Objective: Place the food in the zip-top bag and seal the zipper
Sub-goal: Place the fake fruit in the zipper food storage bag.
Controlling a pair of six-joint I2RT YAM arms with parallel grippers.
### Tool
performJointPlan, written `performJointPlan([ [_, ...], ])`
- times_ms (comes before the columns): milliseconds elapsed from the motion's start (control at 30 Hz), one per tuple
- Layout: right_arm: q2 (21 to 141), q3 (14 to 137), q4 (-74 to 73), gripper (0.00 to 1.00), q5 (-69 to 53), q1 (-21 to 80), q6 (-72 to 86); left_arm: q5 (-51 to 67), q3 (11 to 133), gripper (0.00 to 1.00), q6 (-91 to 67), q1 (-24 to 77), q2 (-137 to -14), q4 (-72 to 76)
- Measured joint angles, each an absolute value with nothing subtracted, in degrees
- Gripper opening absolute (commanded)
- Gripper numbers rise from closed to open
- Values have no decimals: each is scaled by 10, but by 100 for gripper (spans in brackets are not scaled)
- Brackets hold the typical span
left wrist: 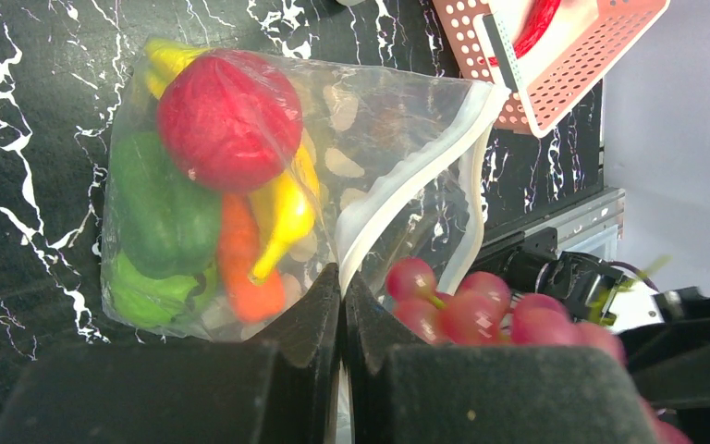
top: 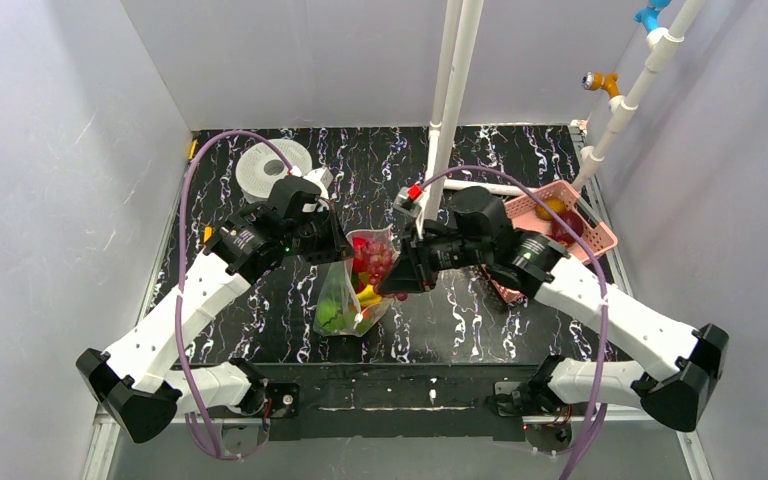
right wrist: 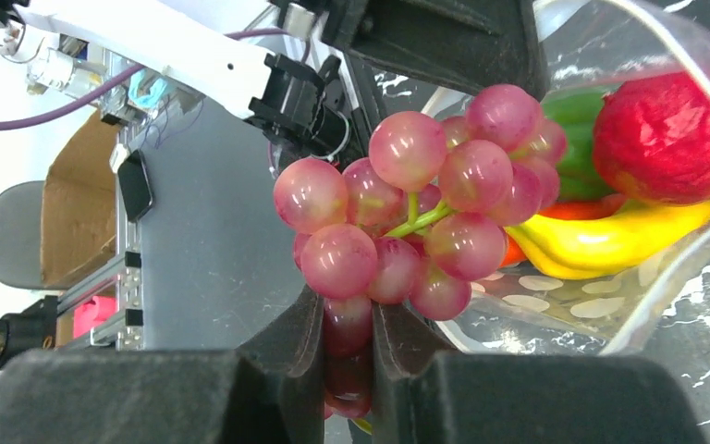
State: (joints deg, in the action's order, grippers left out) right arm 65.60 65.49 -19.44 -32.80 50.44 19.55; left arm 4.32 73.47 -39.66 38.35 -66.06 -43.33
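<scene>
Right pincer point(right wrist: 347, 313) pinches the grape bunch point(right wrist: 416, 199), judged light and rigid, by its lower grapes at the mouth of the zip-top bag point(left wrist: 388, 120), while left pincer point(left wrist: 342, 282) pinches that floppy, slippery bag's rim.

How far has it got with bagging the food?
Done: red fruit, green pepper and carrot lie inside the zip-top bag. In hand: left gripper pinches its mouth, right gripper holds grapes there. Left: food in the pink basket, zipper unsealed.
</scene>
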Motion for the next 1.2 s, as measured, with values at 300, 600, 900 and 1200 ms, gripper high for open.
performJointPlan([
  [300,709,655,-213,17,-269,515,218,43,735,0,-399,383,-661,-434],
  [600,777,699,-237,55,-211,534,236,43,735,0,-401,383,-661,-434],
  [900,793,723,-255,79,-160,551,233,43,735,0,-402,383,-660,-435],
  [1200,757,727,-261,74,-109,551,217,43,735,0,-402,383,-660,-435],
])
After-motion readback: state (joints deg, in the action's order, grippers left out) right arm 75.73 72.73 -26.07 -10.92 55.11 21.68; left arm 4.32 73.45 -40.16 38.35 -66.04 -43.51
